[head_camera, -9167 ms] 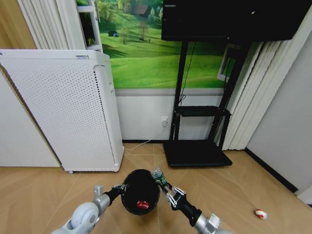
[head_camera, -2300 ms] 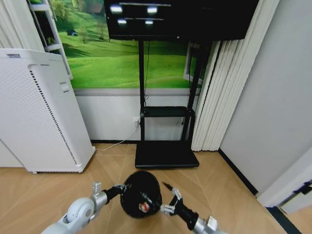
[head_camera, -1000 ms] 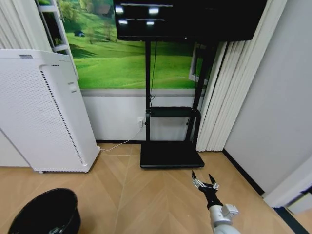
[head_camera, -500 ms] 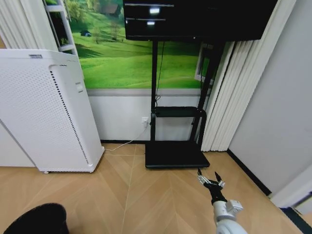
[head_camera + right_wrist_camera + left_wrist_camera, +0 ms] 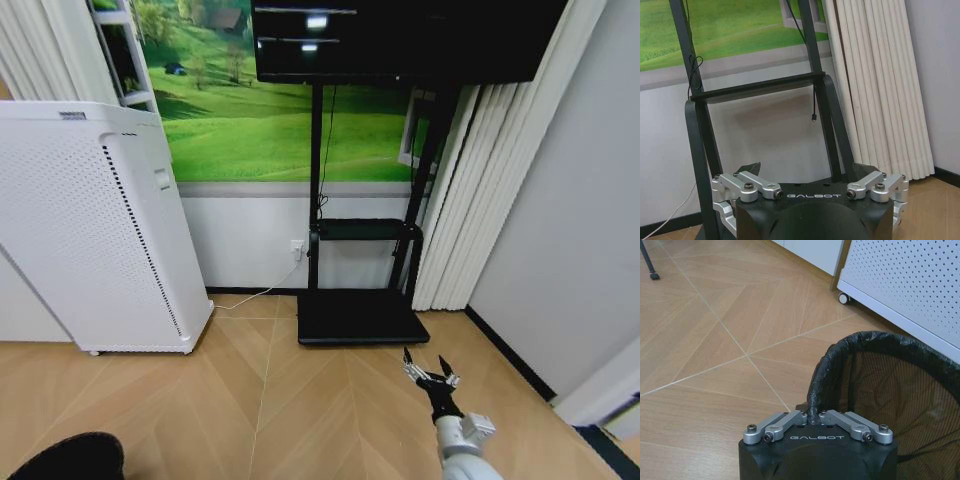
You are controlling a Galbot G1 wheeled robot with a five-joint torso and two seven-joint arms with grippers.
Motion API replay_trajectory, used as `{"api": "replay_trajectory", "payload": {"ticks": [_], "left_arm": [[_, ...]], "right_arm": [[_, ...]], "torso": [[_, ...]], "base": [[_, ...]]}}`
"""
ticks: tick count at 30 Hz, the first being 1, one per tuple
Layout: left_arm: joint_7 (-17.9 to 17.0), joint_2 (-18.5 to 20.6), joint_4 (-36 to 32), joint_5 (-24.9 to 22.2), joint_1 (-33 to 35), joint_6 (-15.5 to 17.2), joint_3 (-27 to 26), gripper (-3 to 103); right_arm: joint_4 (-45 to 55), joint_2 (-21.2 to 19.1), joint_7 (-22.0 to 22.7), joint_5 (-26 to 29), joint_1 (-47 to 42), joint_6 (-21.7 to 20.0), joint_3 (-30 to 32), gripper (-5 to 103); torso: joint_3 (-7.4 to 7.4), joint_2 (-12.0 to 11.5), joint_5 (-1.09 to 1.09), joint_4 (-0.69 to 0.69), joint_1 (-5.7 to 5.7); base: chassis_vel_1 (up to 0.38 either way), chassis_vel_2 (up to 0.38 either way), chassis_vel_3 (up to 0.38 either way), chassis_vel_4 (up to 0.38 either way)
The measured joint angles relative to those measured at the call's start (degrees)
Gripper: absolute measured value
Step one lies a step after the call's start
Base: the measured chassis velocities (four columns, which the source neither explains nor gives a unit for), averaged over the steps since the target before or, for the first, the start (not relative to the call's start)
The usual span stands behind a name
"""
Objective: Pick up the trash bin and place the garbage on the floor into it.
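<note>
- Wooden floor [image 5: 300, 410] in a herringbone pattern across the lower half of the head view, with a green meadow mural [image 5: 260, 120] on the far wall.
- White air purifier [image 5: 90, 220] at the left of the frame, just in front of the wall.
- Black TV stand [image 5: 360, 310] at centre, dark screen [image 5: 400, 40] at the top, pale curtains [image 5: 470, 200] to its right.
- Right gripper [image 5: 431, 377] at lower right of the head view, held above bare floor, fingers spread apart and empty.
- Trash bin [image 5: 70, 458] cut off at the lower left corner of the head view.
- Left gripper [image 5: 814, 418] at the bottom of the left wrist view, fingers pinched together on the bin's bag-wrapped rim; black mesh wall [image 5: 890, 390] at the right of that frame, purifier's caster [image 5: 843, 298] beyond.
</note>
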Motion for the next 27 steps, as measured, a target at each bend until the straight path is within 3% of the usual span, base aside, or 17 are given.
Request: {"api": "replay_trajectory", "payload": {"ticks": [9,12,27], "left_arm": [[0.01,-2.87,-1.35,3.38,-0.70,-0.19,4.84,3],[-0.24,-3.78,-2.62,3.40,-0.04,-0.19,5.23,3],[-2.38,-3.97,-4.00,0.09,2.95,-0.49,1.36,3]], "right_arm": [[-0.26,0.10,-0.09,-0.48,-0.25,0.16,-0.84,100],[-0.60,0.02,-0.09,-0.77,-0.22,0.04,-0.94,100],[-1.61,-0.03,-0.13,-0.79,0.66,-0.13,-1.03,100]], "torso": [[-0.01,0.01,0.10,0.00,0.00],[-0.01,0.01,0.01,-0.01,0.00],[0.01,-0.01,-0.07,0.01,0.00]], "base": [[0.000,0.000,0.000,0.000],[0.000,0.000,0.000,0.000],[0.000,0.000,0.000,0.000]]}}
